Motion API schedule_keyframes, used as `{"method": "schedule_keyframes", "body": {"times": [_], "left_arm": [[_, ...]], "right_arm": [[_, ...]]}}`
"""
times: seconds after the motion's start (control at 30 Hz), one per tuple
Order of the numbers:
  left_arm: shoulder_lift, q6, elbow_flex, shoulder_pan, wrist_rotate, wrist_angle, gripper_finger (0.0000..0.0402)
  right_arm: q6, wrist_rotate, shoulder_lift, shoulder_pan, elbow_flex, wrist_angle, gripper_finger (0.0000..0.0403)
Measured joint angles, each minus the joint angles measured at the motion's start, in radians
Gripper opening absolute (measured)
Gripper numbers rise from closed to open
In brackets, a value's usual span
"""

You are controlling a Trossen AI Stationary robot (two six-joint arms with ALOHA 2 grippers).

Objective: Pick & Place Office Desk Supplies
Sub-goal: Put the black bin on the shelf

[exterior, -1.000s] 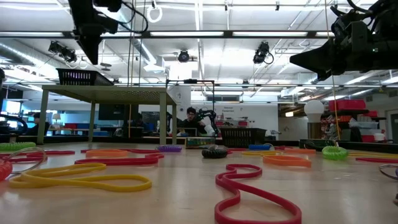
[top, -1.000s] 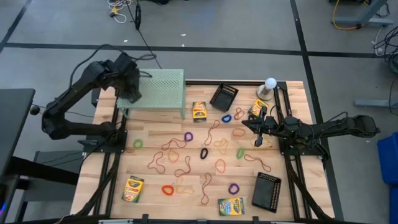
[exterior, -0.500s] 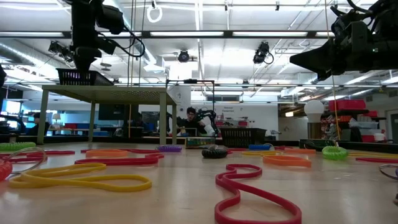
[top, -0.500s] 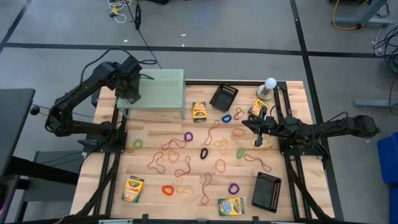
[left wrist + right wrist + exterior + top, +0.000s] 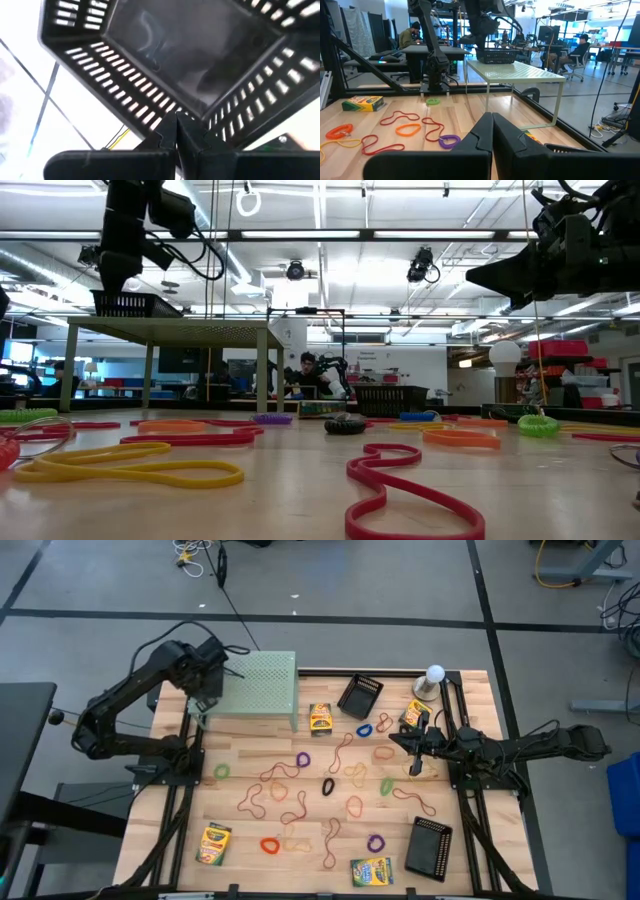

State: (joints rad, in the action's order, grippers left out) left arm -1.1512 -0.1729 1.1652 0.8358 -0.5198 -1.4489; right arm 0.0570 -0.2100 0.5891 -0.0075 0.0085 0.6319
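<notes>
A black mesh tray (image 5: 130,304) stands on the left end of the pale green stand (image 5: 258,685); in the high view my left arm hides it. My left gripper (image 5: 176,129) is shut and slants down at the tray's near rim. Two more mesh trays (image 5: 360,696) (image 5: 430,847), crayon boxes (image 5: 320,717) (image 5: 214,844) (image 5: 371,871) and several coloured rubber bands (image 5: 300,790) lie on the table. My right gripper (image 5: 492,120) hangs shut and level above the table's right side, touching nothing. My left gripper's shut fingertips (image 5: 167,131) stand right at a corner of the tray's near slotted wall (image 5: 150,112), coming from above at a slant. I cannot tell whether they touch the wall. The tray sits flat on the stand's top.
A white globe on a grey base (image 5: 433,675) stands at the far right corner, with another crayon box (image 5: 414,715) beside it. The stand's legs (image 5: 262,370) rise from the far left part of the table. People sit at desks in the room beyond.
My left gripper has gone toward the table's left edge and a little down over the tray on the stand, tipping as it went. The tray has stayed in place on the stand.
</notes>
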Motion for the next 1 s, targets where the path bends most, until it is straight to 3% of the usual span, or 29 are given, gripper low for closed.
{"method": "schedule_keyframes", "body": {"times": [0.33,0.5,0.77,1.0], "left_arm": [[0.057,-0.007,0.000,-0.039,-0.016,-0.036,0.0006],[0.111,0.026,0.000,-0.047,0.054,0.012,0.0006],[0.139,0.136,0.001,-0.028,0.177,0.295,0.0014],[0.077,0.171,0.002,-0.003,0.233,0.217,0.0005]], "right_arm": [[0.000,0.000,0.000,0.000,0.000,0.000,0.0005],[0.000,0.000,0.000,0.000,0.000,0.000,0.0005],[0.000,0.000,0.000,0.000,0.000,0.000,0.0005],[0.000,0.000,0.000,0.000,0.000,0.000,0.0005]]}}
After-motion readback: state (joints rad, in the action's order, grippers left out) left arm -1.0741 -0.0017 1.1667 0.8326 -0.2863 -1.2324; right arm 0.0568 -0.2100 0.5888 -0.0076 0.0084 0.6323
